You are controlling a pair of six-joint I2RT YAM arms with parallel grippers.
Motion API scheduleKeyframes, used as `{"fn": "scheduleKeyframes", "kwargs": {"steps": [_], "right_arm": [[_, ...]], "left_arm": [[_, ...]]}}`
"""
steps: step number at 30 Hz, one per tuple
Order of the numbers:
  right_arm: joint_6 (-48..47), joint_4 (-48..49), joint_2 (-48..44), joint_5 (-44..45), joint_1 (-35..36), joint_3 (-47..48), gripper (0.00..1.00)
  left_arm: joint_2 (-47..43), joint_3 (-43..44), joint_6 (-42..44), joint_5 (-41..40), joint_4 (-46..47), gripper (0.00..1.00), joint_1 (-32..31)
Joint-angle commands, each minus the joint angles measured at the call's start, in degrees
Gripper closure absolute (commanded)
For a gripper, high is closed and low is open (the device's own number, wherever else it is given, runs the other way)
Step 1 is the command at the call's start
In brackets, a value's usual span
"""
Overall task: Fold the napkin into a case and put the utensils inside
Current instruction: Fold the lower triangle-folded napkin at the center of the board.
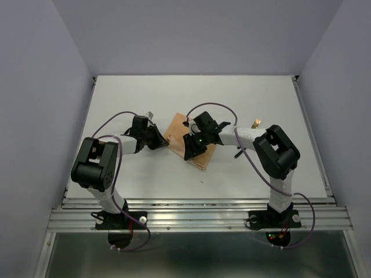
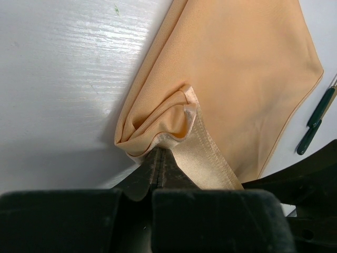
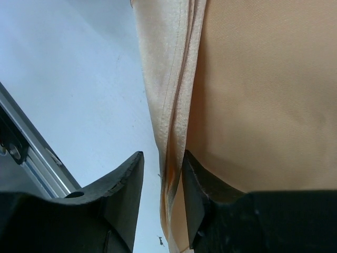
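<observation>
The peach-orange napkin (image 1: pixel 175 128) lies folded into a narrow slanted strip mid-table, both grippers at it. My left gripper (image 1: pixel 164 142) is at its left end and is shut on a bunched corner of the napkin (image 2: pixel 242 68), pinched at the tips (image 2: pixel 158 154). My right gripper (image 1: pixel 191 149) is over the strip's near part. Its jaws (image 3: pixel 162 161) stand apart astride the layered hem of the napkin (image 3: pixel 263 95); the right finger (image 3: pixel 197 184) lies against the cloth and the left finger (image 3: pixel 126 179) is clear of it. A gold utensil head (image 1: pixel 255 123) lies to the right; two dark handles (image 2: pixel 315 122) show beyond the cloth.
Purple cables (image 1: pixel 116 119) loop over both arms. A metal rail (image 1: pixel 197 208) runs along the table's near edge, also seen close by in the right wrist view as a rail (image 3: pixel 31 158). Grey walls enclose the table on three sides.
</observation>
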Motion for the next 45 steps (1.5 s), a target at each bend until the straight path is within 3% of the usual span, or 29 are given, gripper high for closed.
{"fn": "scheduleKeyframes", "kwargs": {"steps": [1, 6, 8, 9, 12, 14, 28, 45], "right_arm": [[0.3, 0.6, -1.0, -0.3, 0.4, 0.4, 0.62], [2.1, 2.1, -0.1, -1.4, 0.4, 1.6, 0.65], [2.9, 2.4, 0.4, -1.6, 0.4, 2.4, 0.72], [3.4, 2.6, 0.6, -1.8, 0.4, 2.7, 0.82], [4.0, 2.7, 0.9, -2.8, 0.4, 3.5, 0.96], [4.3, 2.5, 1.3, -4.2, 0.4, 4.0, 0.99], [10.3, 0.1, 4.3, -17.5, 0.4, 9.4, 0.99], [18.2, 7.7, 3.9, -19.3, -2.1, 5.2, 0.99]], "left_arm": [[1.0, 0.9, 2.0, -2.8, -3.8, 1.00, 0.0], [1.0, 1.4, 2.0, -2.8, -3.9, 1.00, 0.0], [0.9, 1.5, 2.0, -2.7, -4.1, 1.00, 0.0], [0.9, 1.8, 2.0, -2.7, -4.2, 1.00, 0.0], [0.1, 2.2, 2.1, -2.5, -4.4, 1.00, 0.0], [-1.3, 2.3, 2.1, -2.6, -4.7, 1.00, 0.0], [-7.6, 5.0, 4.2, -4.9, -11.0, 0.98, 0.0], [-10.0, 6.2, 4.2, -5.9, -13.1, 0.99, 0.0]]}}
